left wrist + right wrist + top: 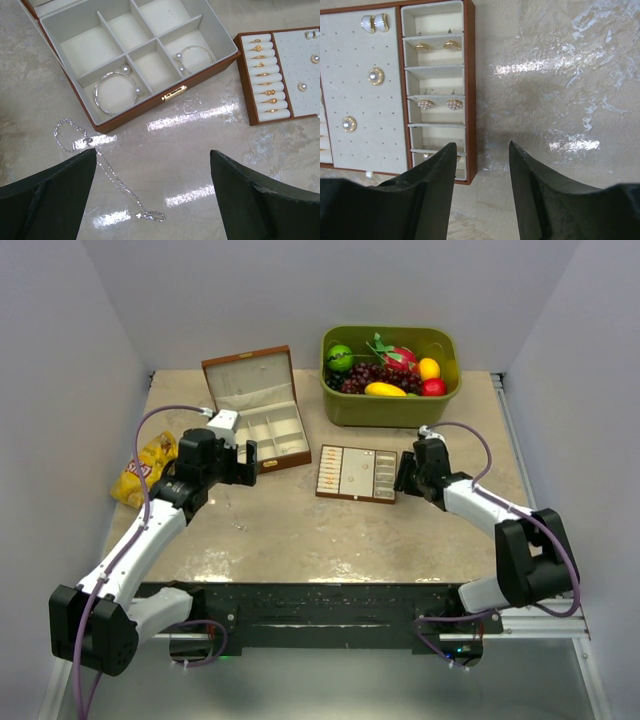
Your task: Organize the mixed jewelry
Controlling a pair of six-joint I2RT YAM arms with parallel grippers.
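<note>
The jewelry box [150, 107] stands open, and two silvery hoops lie in its front compartments, one on the left [116, 92] and one on the right [192, 55]. A fine silver chain [100, 165] lies loose on the table in front of the box. My left gripper [153, 152] is open and empty above the table, with the chain by its left finger. The flat tray [471, 100] holds gold rings [262, 75], pearl studs and small earrings [439, 104]. My right gripper [482, 145] is open and empty at the tray's right near corner.
A green tub of toy fruit [390, 375] stands at the back right. A yellow snack bag [145, 468] lies at the left edge. In the top view the box [285, 462] sits left of the tray [350, 496]. Walls enclose three sides.
</note>
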